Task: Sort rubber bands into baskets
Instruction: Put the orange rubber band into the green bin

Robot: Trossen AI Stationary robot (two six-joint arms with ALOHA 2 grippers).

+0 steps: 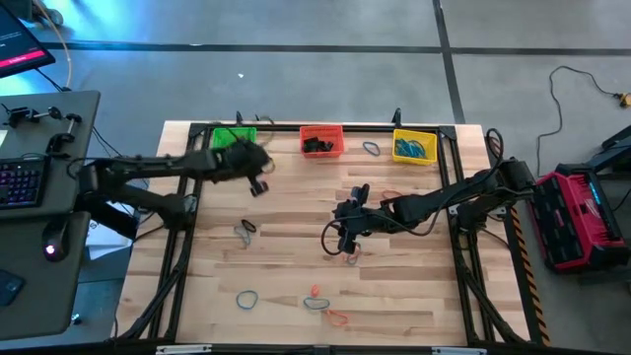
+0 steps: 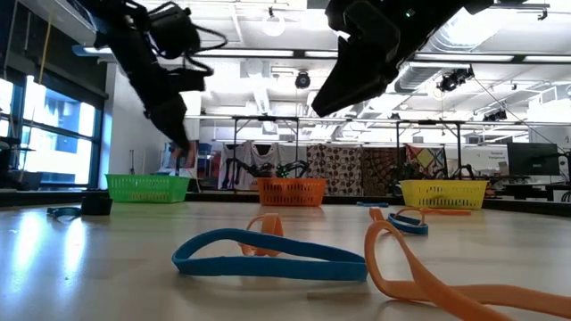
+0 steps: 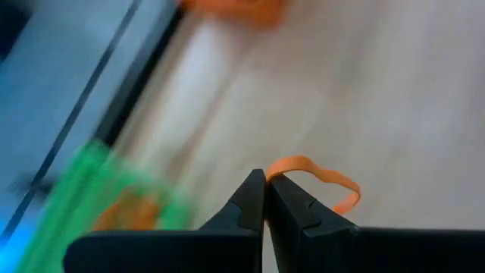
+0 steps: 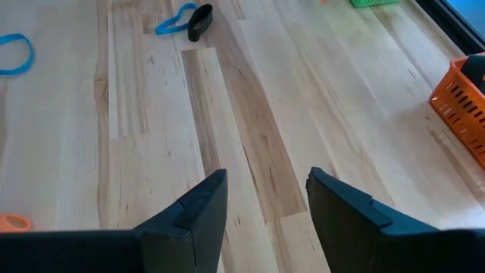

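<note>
My left gripper (image 1: 259, 185) hangs above the table near the green basket (image 1: 234, 138), shut on an orange rubber band (image 3: 318, 173). My right gripper (image 4: 265, 193) is open and empty above the bare wood at the table's middle (image 1: 335, 235). The red-orange basket (image 1: 321, 140) and the yellow basket (image 1: 414, 146) stand along the far edge. Loose bands lie flat on the table: a blue one beside a black one (image 4: 180, 19), a blue one (image 2: 268, 257) and an orange one (image 2: 419, 276) near the front. My left gripper pinches the orange band between its two fingertips at one end of the loop (image 3: 273, 173). The rest of the loop (image 3: 350, 193) curls out beyond the fingers, slack and clear of the table.
More bands lie near the front edge (image 1: 315, 304) and between the red-orange and yellow baskets (image 1: 371, 148). A black frame (image 1: 177, 237) runs around the table. Free wood lies between the two arms.
</note>
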